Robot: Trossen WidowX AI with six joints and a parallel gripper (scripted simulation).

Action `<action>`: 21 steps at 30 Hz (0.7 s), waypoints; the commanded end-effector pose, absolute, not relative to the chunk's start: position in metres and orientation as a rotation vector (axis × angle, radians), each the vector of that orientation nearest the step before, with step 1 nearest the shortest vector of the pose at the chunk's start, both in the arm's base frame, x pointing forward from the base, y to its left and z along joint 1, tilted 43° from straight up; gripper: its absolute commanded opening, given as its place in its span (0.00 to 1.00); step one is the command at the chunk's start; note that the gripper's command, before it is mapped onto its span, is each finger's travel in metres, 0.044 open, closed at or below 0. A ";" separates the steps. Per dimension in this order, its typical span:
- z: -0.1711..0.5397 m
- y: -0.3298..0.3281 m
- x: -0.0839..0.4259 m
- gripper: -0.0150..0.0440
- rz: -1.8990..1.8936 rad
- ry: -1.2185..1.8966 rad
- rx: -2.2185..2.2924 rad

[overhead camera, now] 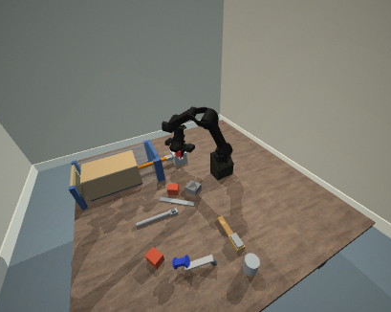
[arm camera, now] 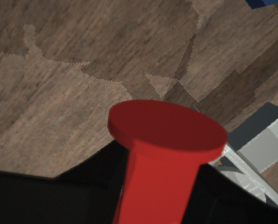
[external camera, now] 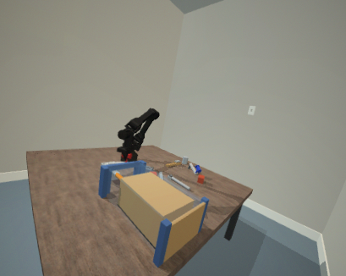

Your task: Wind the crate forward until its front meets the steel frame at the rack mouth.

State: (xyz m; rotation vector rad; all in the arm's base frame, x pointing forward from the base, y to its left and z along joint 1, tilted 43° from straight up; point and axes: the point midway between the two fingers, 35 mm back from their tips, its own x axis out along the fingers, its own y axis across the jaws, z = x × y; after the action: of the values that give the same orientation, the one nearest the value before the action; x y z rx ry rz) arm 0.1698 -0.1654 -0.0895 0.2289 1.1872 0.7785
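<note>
The tan crate [overhead camera: 109, 164] [external camera: 158, 195] sits flat in the clear-panelled cubby, its front short of the blue steel frame [overhead camera: 153, 160] [external camera: 104, 182] at the mouth. An orange strap [overhead camera: 147, 166] [external camera: 118, 174] runs from it through the frame towards the pale grey winch [overhead camera: 180, 162]. My gripper [overhead camera: 179, 151] [external camera: 128, 157] [arm camera: 148, 143] points down over the winch, shut on the winch handle's red grip [arm camera: 167, 127]. A pale grey part shows below the grip in the wrist view; whether the key sits in the winch's hole is hidden.
Near the winch lie a red block [overhead camera: 173, 189], a grey block [overhead camera: 193, 187], a flat bar [overhead camera: 176, 201] and a socket-ended bar [overhead camera: 157, 217]. Farther off are a red cube [overhead camera: 155, 257], a blue-headed tool [overhead camera: 181, 261], an orange-handled tool [overhead camera: 226, 227] and a grey cylinder [overhead camera: 251, 264].
</note>
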 end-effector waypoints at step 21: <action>-0.092 -0.157 0.134 0.25 0.789 1.216 0.248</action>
State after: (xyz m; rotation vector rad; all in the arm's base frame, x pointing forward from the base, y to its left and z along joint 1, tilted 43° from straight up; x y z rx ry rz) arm 0.1465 -0.1597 -0.0890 0.2396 1.1849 0.7827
